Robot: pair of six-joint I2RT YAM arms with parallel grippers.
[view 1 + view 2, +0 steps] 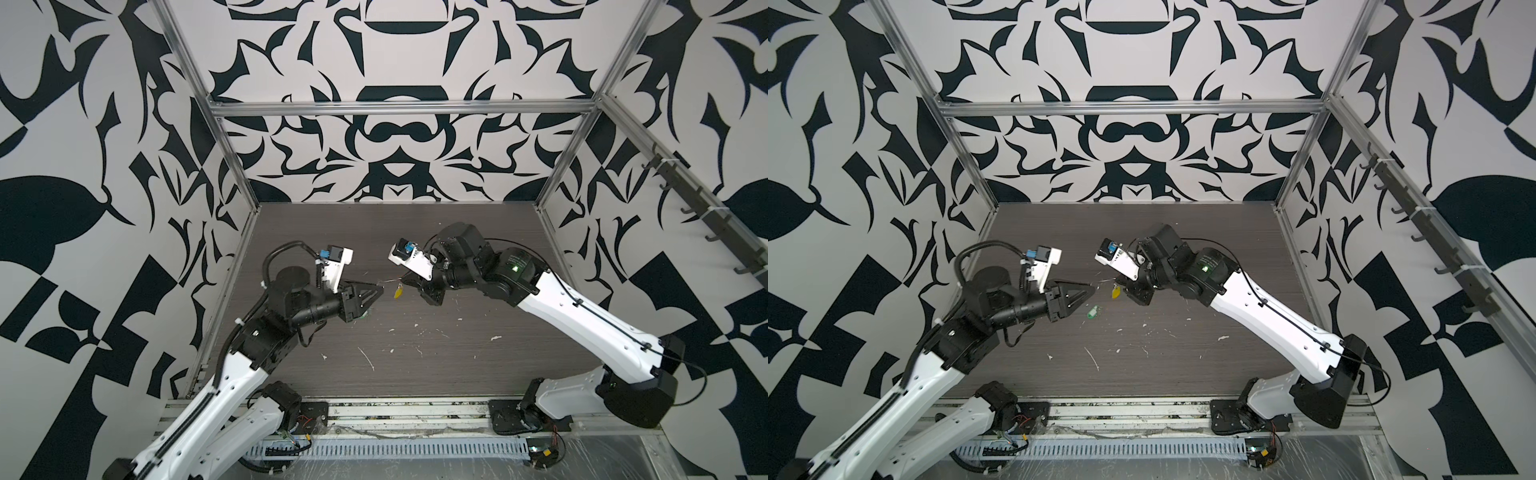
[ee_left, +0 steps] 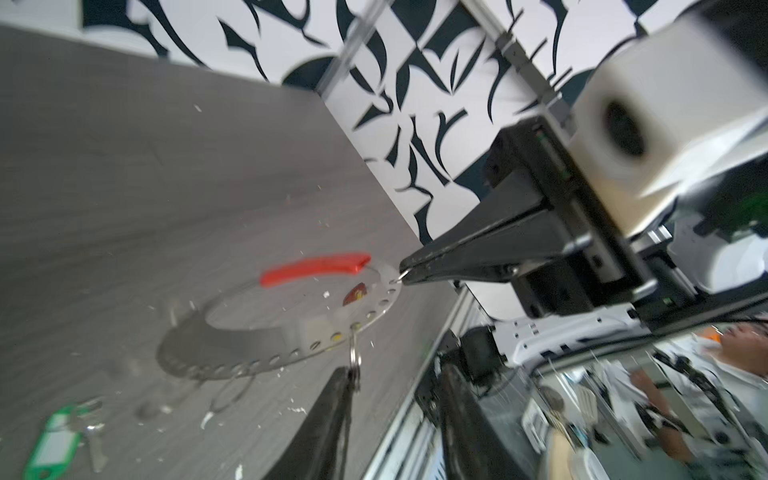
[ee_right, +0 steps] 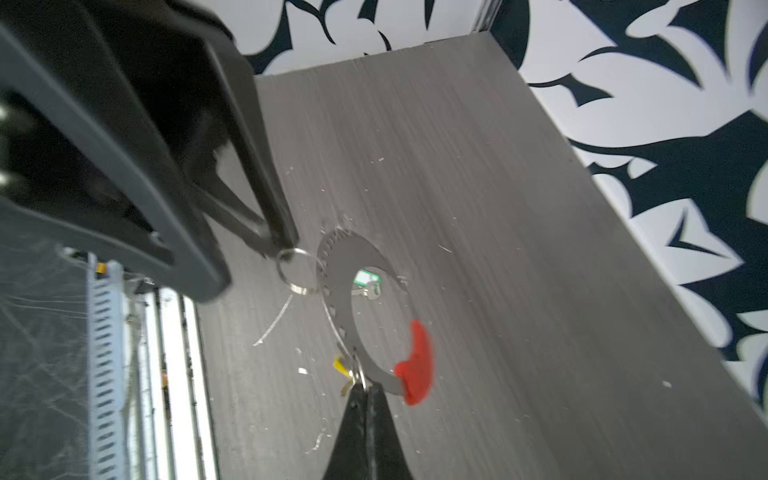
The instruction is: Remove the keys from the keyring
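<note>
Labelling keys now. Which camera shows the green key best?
Left wrist view: the green key lies large and unblocked on the table, tag and metal blade both clear. In a top view the green key is a small speck. The right wrist view glimpses it through the keyring.

Wrist views: close beside the keyring [image 2: 216,353], facing it from opposite sides. Both top views: high above the keyring, looking down over the whole worktop [image 1: 457,365].

We see a grey keyring [image 2: 216,349] with a red sleeve [image 2: 316,266], a green key [image 2: 54,440], a yellow key [image 1: 397,293], a grey wood-grain counter [image 1: 395,241] flecked white, and black-and-white patterned walls [image 1: 399,137].
</note>
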